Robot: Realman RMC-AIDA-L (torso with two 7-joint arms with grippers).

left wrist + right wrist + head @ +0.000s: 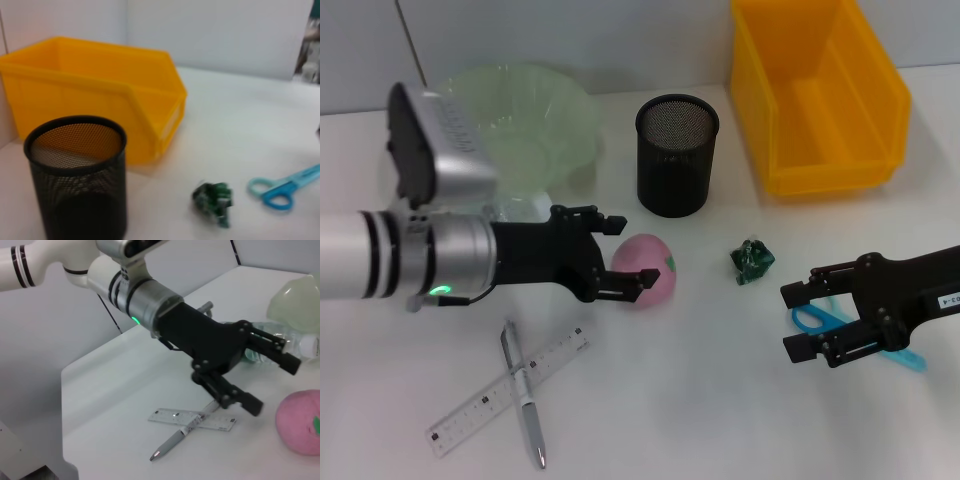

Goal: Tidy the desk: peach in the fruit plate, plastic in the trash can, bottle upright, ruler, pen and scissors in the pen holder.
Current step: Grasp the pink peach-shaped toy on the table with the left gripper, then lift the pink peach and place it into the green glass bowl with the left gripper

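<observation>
My left gripper [626,253] is open just left of the pink peach [653,268], its lower finger not touching the peach. The right wrist view shows the same open left gripper [267,381] beside the peach [300,422]. My right gripper [791,320] is open low over the blue scissors [908,357], whose handle loops lie on the table below its fingers. A crumpled green plastic [752,260] lies between the two grippers. The clear ruler [505,392] and silver pen [525,398] lie crossed at the front left. The bottle [306,343] lies on its side behind my left arm, mostly hidden.
The pale green fruit plate [535,105] stands at the back left. The black mesh pen holder [677,155] is at the back centre, and the yellow trash can [817,95] at the back right. The table edge [70,390] runs in front of the ruler.
</observation>
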